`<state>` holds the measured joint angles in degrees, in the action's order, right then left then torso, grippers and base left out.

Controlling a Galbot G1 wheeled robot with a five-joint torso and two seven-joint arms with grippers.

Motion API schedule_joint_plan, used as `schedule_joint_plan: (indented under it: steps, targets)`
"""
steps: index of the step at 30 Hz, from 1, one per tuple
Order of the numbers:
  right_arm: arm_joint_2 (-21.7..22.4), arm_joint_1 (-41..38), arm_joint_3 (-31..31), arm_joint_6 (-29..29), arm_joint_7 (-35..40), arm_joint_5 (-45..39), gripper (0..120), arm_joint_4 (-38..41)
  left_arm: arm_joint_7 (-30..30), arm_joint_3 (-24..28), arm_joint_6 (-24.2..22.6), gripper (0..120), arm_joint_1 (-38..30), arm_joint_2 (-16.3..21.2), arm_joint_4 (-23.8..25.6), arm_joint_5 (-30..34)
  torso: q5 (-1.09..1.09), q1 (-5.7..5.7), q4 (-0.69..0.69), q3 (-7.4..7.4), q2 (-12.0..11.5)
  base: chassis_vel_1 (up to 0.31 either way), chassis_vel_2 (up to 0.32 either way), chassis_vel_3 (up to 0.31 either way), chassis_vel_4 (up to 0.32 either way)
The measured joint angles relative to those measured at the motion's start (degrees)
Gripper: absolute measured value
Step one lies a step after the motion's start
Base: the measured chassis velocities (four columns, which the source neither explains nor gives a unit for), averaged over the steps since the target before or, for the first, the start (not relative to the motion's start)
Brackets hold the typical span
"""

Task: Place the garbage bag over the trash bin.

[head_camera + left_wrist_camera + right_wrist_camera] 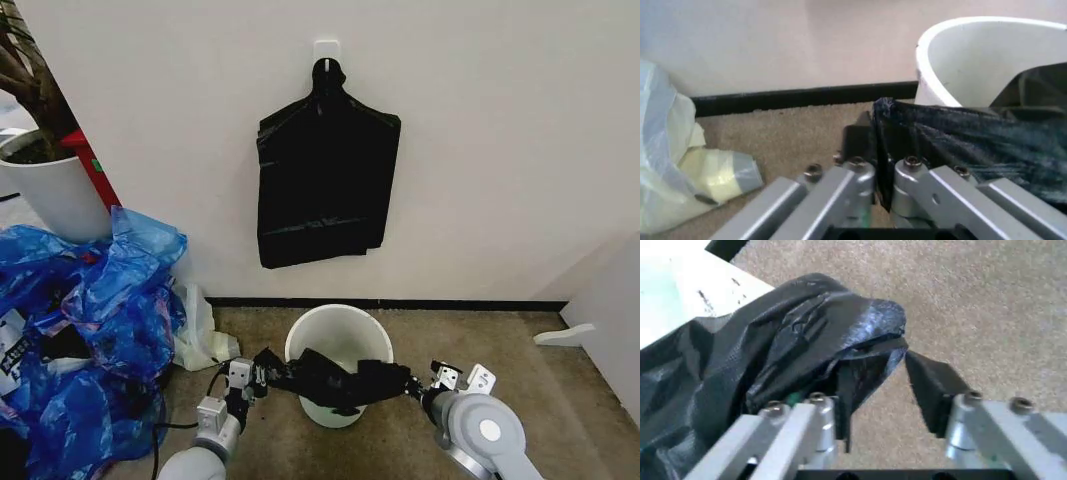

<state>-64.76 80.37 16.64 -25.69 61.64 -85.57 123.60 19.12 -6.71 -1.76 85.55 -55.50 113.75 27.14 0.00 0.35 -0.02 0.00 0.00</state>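
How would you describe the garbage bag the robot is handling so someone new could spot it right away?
Find the cream-white trash bin on the floor by the wall. Stretched across its near rim, between the left gripper and right gripper, is the garbage bag: loose, wrinkled black film, unlike the flat black bundle hanging above.

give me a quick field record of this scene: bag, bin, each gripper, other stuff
garbage bag: black film, stretched between both grippers across the bin's near rim
trash bin: cream-white, upright on carpet by the wall
left gripper: shut on the bag's left edge, beside the bin
right gripper: open, bag draped over one finger
wall: black bundle hanging from a hook
left side: blue plastic bags, white plant pot
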Motion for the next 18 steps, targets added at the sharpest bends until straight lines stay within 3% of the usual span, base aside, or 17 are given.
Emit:
schedule_joint_plan:
  steps: [10, 17, 18]
  targets:
    - [0.72, 2.35, 0.29, -0.1, 2.19, -0.33, 69, 4.42, 0.94, -2.74, -1.23, 44, 4.2, 1.62, 1.55, 0.28, 0.0, 0.0, 0.01, 0.0, 0.0, 0.0, 0.0, 0.0, 0.0]
    - [1.18, 4.94, 0.5, -0.04, 4.49, -0.92, 93, 9.18, -3.35, -3.46, 0.9, 66, 9.26, 2.43, 2.85, -2.75, 0.0, 0.0, 0.01, 0.0, 0.0, 0.0, 0.0, 0.0, 0.0]
    - [1.28, 5.49, 0.63, -0.05, 4.66, -1.01, 97, 10.1, -5.03, -3.55, 1.88, 74, 9.89, 2.41, 2.83, -4.11, 0.0, 0.0, 0.01, 0.0, 0.0, 0.0, 0.0, 0.0, 0.0]
